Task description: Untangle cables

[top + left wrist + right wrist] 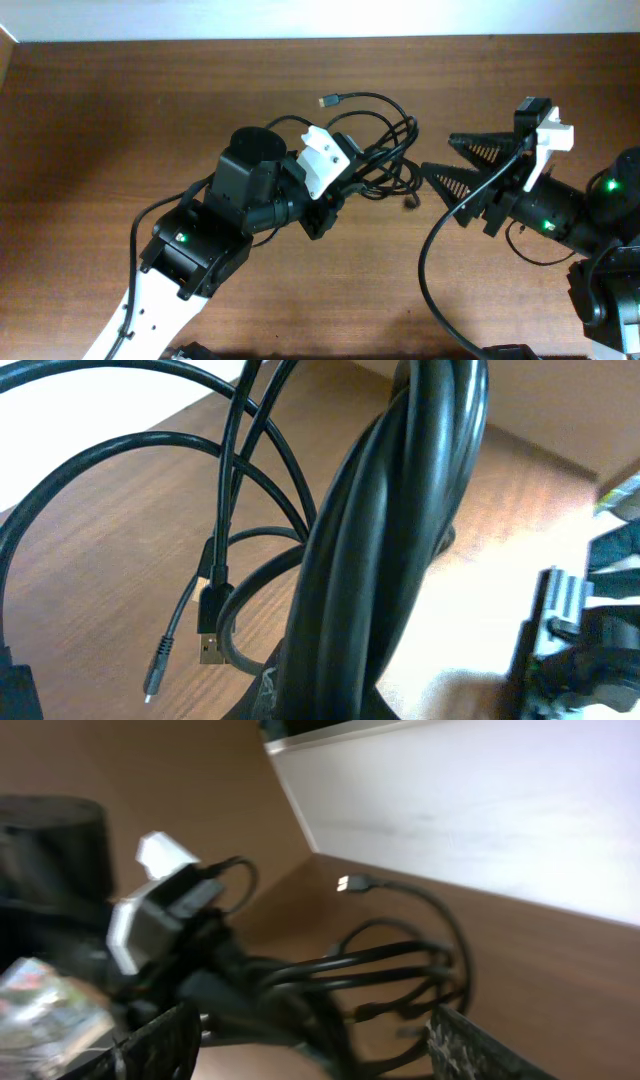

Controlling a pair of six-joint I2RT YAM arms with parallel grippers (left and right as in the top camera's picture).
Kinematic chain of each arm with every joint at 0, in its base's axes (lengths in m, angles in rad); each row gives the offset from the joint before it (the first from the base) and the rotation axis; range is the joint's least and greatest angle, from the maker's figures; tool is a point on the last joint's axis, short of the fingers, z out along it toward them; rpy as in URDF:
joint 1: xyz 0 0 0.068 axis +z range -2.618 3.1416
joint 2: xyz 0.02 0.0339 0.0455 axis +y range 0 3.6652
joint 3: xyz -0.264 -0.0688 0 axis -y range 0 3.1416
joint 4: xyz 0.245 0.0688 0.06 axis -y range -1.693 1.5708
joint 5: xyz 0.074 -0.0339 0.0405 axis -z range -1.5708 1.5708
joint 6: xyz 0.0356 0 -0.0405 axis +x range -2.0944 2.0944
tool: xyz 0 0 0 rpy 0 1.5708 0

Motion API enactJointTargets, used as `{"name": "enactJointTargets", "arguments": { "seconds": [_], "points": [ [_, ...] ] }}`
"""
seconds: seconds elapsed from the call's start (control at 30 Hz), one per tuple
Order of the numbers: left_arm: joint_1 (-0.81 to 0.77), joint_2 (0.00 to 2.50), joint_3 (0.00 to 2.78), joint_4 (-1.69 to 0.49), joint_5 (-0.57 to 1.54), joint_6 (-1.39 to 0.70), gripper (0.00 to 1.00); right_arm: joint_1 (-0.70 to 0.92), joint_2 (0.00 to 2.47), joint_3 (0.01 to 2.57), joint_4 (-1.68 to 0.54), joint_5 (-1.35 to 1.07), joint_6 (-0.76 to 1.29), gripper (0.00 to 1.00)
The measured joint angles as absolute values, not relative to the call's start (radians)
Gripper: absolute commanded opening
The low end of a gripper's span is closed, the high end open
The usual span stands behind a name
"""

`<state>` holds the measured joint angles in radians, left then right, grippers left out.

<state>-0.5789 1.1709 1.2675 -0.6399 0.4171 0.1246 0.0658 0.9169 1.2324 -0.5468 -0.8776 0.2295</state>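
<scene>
Cables (pixel 385 150) bunched mid-bench (pixel 120 120), clamped in left end effector (pixel 350 172); right end effector (pixel 437 153) spread apart at 3 o'clock. Left wrist only: two plug ends (pixel 208 645) close-up.

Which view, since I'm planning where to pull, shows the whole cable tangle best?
Overhead: most of the tangle shows, with one plug end. Left wrist gives only a close twisted bundle with two hanging plugs; right wrist is blurred and cropped.
</scene>
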Motion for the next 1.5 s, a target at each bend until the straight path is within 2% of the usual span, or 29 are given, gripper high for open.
{"name": "enactJointTargets", "arguments": {
  "seconds": [0.1, 0.27, 0.5, 0.77, 0.83, 0.87, 0.9, 0.93, 0.97, 1.0, 1.1, 1.2, 1.27, 1.3, 1.37, 1.43, 1.5],
  "points": [
    [-0.579, 1.171, 1.267, -0.64, 0.384, 0.135, 0.0, 0.066, 0.917, 1.232, -0.547, -0.942, 0.292, 0.81],
    [-0.579, 1.171, 1.267, -0.615, 0.367, 0.146, 0.0, 0.066, 0.917, 1.232, -0.548, -1.013, 0.424, 0.84],
    [-0.58, 1.173, 1.267, -0.546, 0.439, 0.216, 0.0, 0.066, 0.957, 1.232, -0.551, -1.025, 0.529, 0.85],
    [-0.586, 1.174, 1.267, -0.55, 0.527, 0.301, 0.0, 0.066, 1.009, 1.232, -0.479, -1.04, 0.554, 0.85],
    [-0.587, 1.181, 1.267, -0.552, 0.53, 0.305, 0.0, 0.066, 1.009, 1.232, -0.445, -1.051, 0.554, 0.78],
    [-0.589, 1.191, 1.267, -0.556, 0.532, 0.308, 0.0, 0.066, 1.009, 1.232, -0.44, -1.054, 0.554, 0.69],
    [-0.591, 1.2, 1.267, -0.557, 0.533, 0.31, 0.0, 0.066, 1.009, 1.232, -0.44, -1.057, 0.556, 0.52],
    [-0.596, 1.208, 1.267, -0.556, 0.534, 0.311, 0.0, 0.066, 1.009, 1.232, -0.441, -1.058, 0.561, 0.41],
    [-0.603, 1.214, 1.267, -0.556, 0.535, 0.312, 0.0, 0.066, 1.009, 1.232, -0.439, -1.06, 0.558, 0.35],
    [-0.612, 1.218, 1.267, -0.551, 0.535, 0.312, 0.0, 0.066, 1.009, 1.232, -0.44, -1.061, 0.557, 0.33],
    [-0.64, 1.221, 1.267, -0.527, 0.538, 0.315, 0.0, 0.066, 1.009, 1.232, -0.441, -1.063, 0.565, 0.32],
    [-0.645, 1.221, 1.267, -0.519, 0.542, 0.315, 0.0, 0.066, 1.009, 1.232, -0.456, -1.065, 0.565, 0.48],
    [-0.645, 1.221, 1.267, -0.513, 0.543, 0.312, 0.0, 0.066, 1.009, 1.232, -0.463, -1.065, 0.56, 0.5],
    [-0.645, 1.221, 1.267, -0.513, 0.543, 0.311, 0.0, 0.066, 1.009, 1.232, -0.464, -1.065, 0.565, 0.36],
    [-0.645, 1.221, 1.267, -0.512, 0.543, 0.311, 0.0, 0.066, 1.009, 1.232, -0.462, -1.066, 0.562, 0.19],
    [-0.645, 1.221, 1.267, -0.513, 0.543, 0.31, 0.0, 0.066, 1.009, 1.232, -0.459, -1.072, 0.566, 0.06],
    [-0.645, 1.221, 1.267, -0.512, 0.532, 0.283, 0.0, 0.066, 1.009, 1.232, -0.415, -1.094, 0.567, 0.04]
  ]
}}
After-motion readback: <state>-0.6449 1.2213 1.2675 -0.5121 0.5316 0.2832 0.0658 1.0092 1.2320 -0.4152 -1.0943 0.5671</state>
